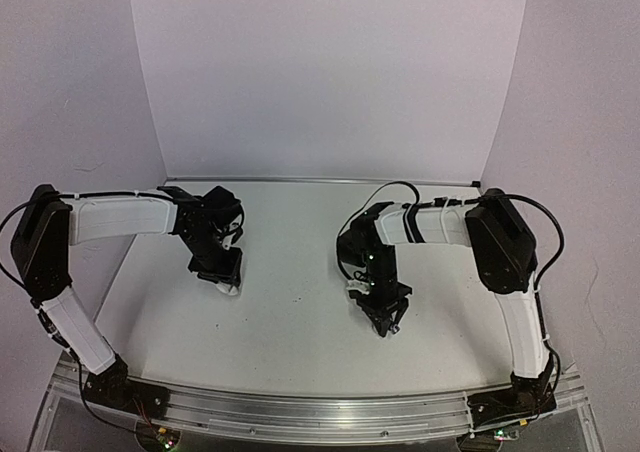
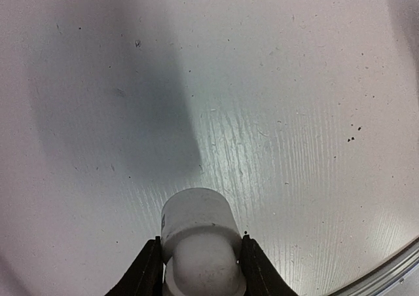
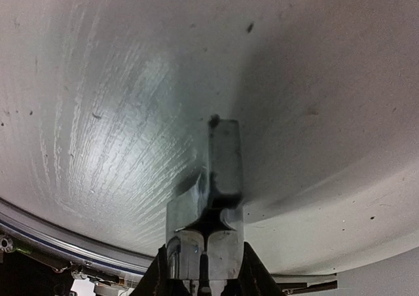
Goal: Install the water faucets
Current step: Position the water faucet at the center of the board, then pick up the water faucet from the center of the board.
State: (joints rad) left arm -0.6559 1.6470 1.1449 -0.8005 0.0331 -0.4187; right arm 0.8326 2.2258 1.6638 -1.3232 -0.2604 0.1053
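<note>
White walls point(image 1: 330, 72) enclose a pale, scuffed tabletop point(image 1: 300, 262) on three sides; both arms reach in from the near edge.

**State**
- Left pincer point(image 2: 200, 247): clenched on a white pipe fitting point(image 2: 196, 214). The rounded body sits between the fingers and the open cylindrical end projects forward, just above the tabletop.
- Right pincer point(image 3: 205, 257): clenched on the silver faucet point(image 3: 226, 158). The base is clamped between the fingers and the long metal body points away from the wrist, low over the tabletop.
- The blue faucet does not show in any view.
- In the overhead view the two pincers stand well apart, with bare tabletop between them.

**Likely faults from here**
1. Misalignment. Faucet and fitting must meet on one axis. They currently face different ways, so a tilted approach would probably jam the faucet against the fitting's rim.
2. Slip. The fitting is round and smooth where it is clamped. Insertion force or twisting could rotate it or push it back through the fingers.
3. Scraping. Both parts ride low, so a descending move could drag the faucet tip on the tabletop and shift it in the grasp.
4. Depth of grasp cannot be judged on either part.
</note>
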